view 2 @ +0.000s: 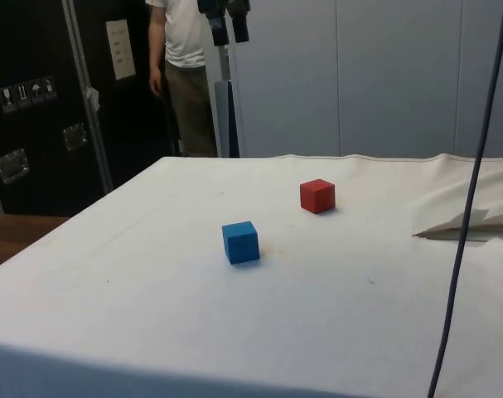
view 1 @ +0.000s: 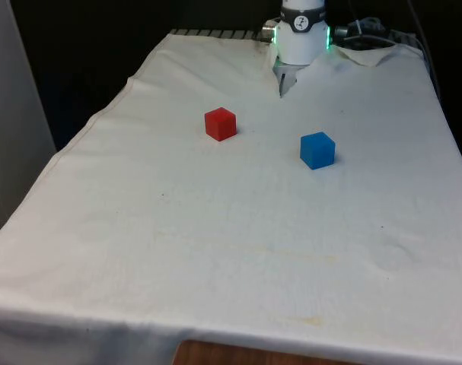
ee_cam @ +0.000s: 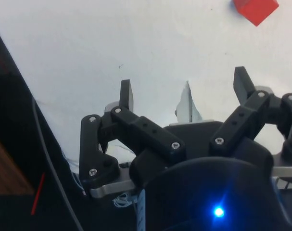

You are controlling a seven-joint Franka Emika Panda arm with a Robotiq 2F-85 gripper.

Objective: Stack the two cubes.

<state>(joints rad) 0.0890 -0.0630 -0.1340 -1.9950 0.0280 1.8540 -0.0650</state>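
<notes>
red cube (view 1: pixel 220 123) and blue cube (view 1: pixel 317 150) sit well apart on the bench (view 1: pixel 215 251); the tool (ee_cam: pixel 184 94) hangs high above, fingers spread, empty

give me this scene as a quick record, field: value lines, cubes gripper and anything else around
red cube: on the white cloth, towards the front view's left, nothing on it
blue cube: on the cloth, towards the front view's right, apart from the red cube
stack: not yet made
gripper: open, above the cloth, holding nothing, touching neither cube
person: standing beyond the table in the side view
</notes>
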